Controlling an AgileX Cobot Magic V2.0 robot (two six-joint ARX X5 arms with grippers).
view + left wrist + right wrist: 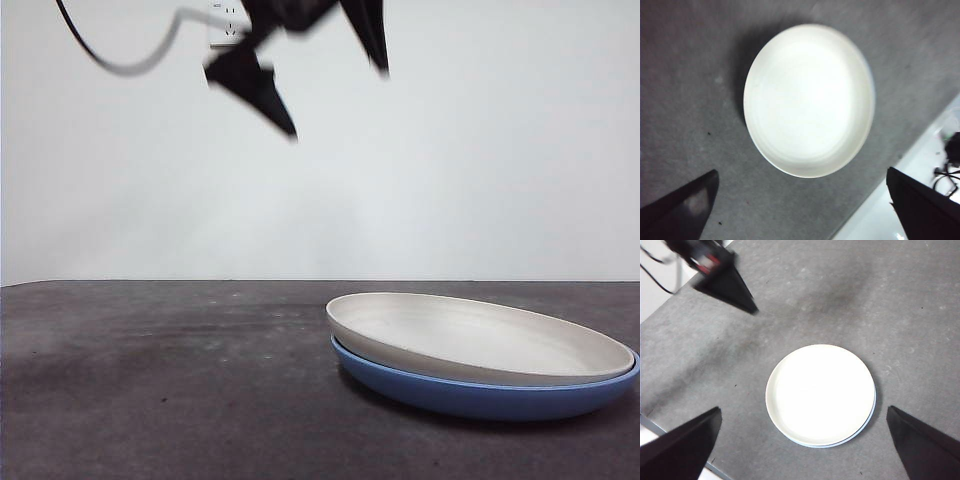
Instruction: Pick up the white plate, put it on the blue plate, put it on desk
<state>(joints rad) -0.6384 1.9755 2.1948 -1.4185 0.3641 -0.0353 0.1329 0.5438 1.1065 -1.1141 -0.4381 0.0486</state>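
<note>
Already the white plate (470,340) sits nested inside the blue plate (480,395), both resting on the surface (150,380). Both pincers hang high above with nothing in them, jaws spread wide: the left pincer (800,210) and the right pincer (800,445) each look down on the stack at a slant. The plates are round, so no long axis matters. Judging by how large the plate fills its view, the left arm seems nearer.

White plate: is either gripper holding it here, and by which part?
Nothing is held. The white plate sits in the blue plate; left gripper and right gripper are open above.
</note>
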